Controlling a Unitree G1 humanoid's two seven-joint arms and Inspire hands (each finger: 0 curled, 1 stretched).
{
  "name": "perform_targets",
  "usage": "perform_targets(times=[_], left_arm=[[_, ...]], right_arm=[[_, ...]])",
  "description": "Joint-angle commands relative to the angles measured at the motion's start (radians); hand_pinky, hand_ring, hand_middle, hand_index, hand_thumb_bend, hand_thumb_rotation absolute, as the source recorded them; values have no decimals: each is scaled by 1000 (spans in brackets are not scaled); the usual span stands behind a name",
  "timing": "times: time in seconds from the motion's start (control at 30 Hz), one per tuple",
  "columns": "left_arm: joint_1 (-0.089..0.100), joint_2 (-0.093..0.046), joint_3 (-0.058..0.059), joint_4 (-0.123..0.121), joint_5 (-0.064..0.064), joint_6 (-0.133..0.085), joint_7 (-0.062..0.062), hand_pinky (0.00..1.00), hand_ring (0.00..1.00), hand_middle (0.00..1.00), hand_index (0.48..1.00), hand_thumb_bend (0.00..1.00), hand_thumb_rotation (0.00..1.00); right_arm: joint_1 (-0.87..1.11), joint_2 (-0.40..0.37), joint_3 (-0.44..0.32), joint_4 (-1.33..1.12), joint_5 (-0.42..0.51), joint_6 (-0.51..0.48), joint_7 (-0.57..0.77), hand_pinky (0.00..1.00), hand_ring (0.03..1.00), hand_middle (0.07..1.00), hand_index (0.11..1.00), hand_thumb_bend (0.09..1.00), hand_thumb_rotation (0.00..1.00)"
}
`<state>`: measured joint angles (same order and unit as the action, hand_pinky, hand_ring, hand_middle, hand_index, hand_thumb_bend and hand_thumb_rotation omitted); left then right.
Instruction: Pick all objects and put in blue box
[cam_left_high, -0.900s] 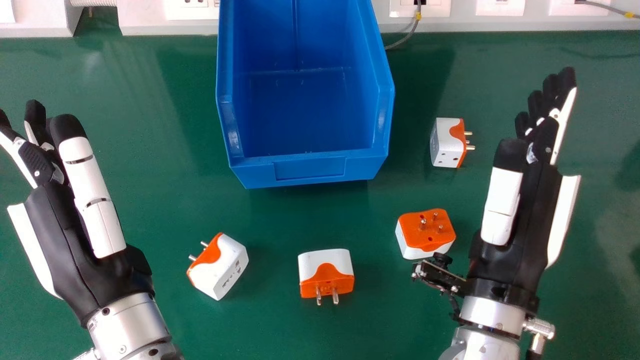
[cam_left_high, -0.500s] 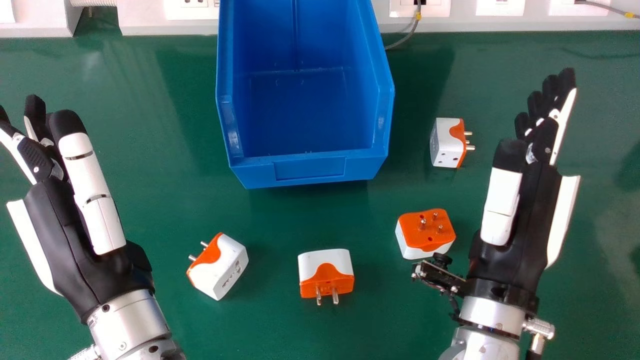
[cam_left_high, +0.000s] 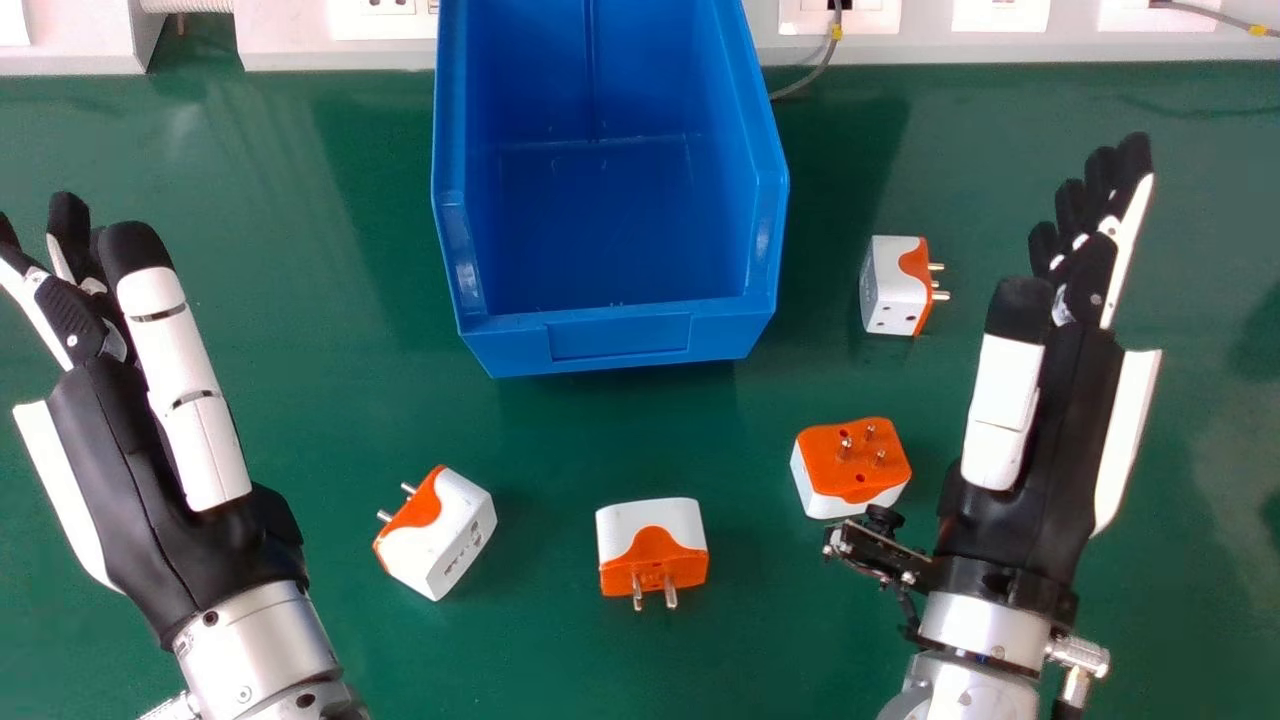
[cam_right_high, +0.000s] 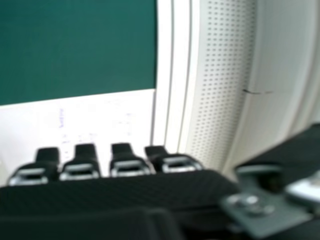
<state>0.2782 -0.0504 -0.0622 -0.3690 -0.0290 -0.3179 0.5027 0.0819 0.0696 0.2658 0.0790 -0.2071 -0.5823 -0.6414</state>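
In the head view my left hand (cam_left_high: 125, 490) is open at the left, beside a white and orange plug adapter (cam_left_high: 440, 535) lying on its side. My right hand (cam_left_high: 1030, 440) is open at the right, holding nothing; the right hand view has the fingertips of that right hand (cam_right_high: 125, 162) along its lower part. A second adapter (cam_left_high: 653, 545) lies at the front middle, prongs toward me. The third adapter (cam_left_high: 852, 462), prongs up, is just left of my right wrist. Farther back, the fourth adapter (cam_left_high: 895, 285) stands right of the blue box (cam_left_high: 618, 338), whose visible inside holds nothing.
The green table (cam_left_high: 300, 400) runs back to a white ledge with sockets (cam_left_high: 1000, 14). A grey cable (cam_left_high: 815, 75) drops behind the box's right side. In the right hand view, a green surface (cam_right_high: 75, 50) and a perforated pale panel (cam_right_high: 222, 75) appear beyond the fingertips.
My left hand has shifted very slightly away from me, its fingers still straight. The right hand, the adapters and the box have stayed in place.
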Motion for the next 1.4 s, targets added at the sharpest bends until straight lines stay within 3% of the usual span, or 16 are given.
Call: perform_targets(times=[0.0,0.1,0.4,0.57,0.7,0.8,0.83,0.87,0.93,1.0,1.07,1.2,1.37], left_arm=[[18,-85,-8,-29,13,-12,1,969,993,989,984,528,852],[20,-88,-9,-29,16,-10,5,967,991,990,987,534,851],[25,-88,-12,-31,11,-12,2,963,988,988,984,538,844],[24,-93,-12,-23,16,-25,7,960,986,983,979,534,831],[25,-94,-15,-23,20,-27,11,959,986,982,978,526,833],[24,-95,-18,-20,21,-30,13,963,990,983,977,524,838],[24,-95,-19,-19,18,-31,11,963,990,983,977,524,837],[23,-96,-20,-19,15,-32,12,963,991,983,976,525,836],[23,-96,-20,-17,13,-32,13,963,991,983,976,525,835],[23,-95,-19,-15,12,-36,13,961,991,982,974,529,825],[23,-96,-19,-14,14,-38,15,963,993,984,974,529,825],[24,-94,-19,-14,14,-37,13,953,989,979,967,530,818],[24,-93,-20,-15,11,-34,12,957,992,981,971,536,815]], right_arm=[[-3,121,18,-30,-5,-19,0,982,987,992,998,690,1000],[-1,122,20,-33,-5,-16,0,988,988,991,998,688,1000],[-1,117,19,-33,0,-15,6,987,988,990,998,690,1000],[-2,91,10,-46,-35,24,15,996,996,997,1000,702,1000],[2,-10,-8,-127,-206,227,68,992,1000,1000,1000,702,1000],[14,-93,-16,-197,-272,371,210,993,1000,1000,1000,730,997],[20,-127,-14,-231,-330,439,268,994,1000,1000,1000,737,996],[24,-178,2,-288,-465,562,377,968,992,996,1000,771,941],[26,-238,30,-364,-661,731,541,960,988,994,1000,780,924],[24,-253,66,-423,-848,885,748,964,997,999,1000,888,701],[19,-244,92,-455,-974,990,907,993,1000,1000,989,944,554],[5,-227,114,-474,-1088,1074,1046,998,1000,1000,972,963,504],[-3,-220,114,-490,-1126,1099,1108,1000,1000,1000,977,987,488]])
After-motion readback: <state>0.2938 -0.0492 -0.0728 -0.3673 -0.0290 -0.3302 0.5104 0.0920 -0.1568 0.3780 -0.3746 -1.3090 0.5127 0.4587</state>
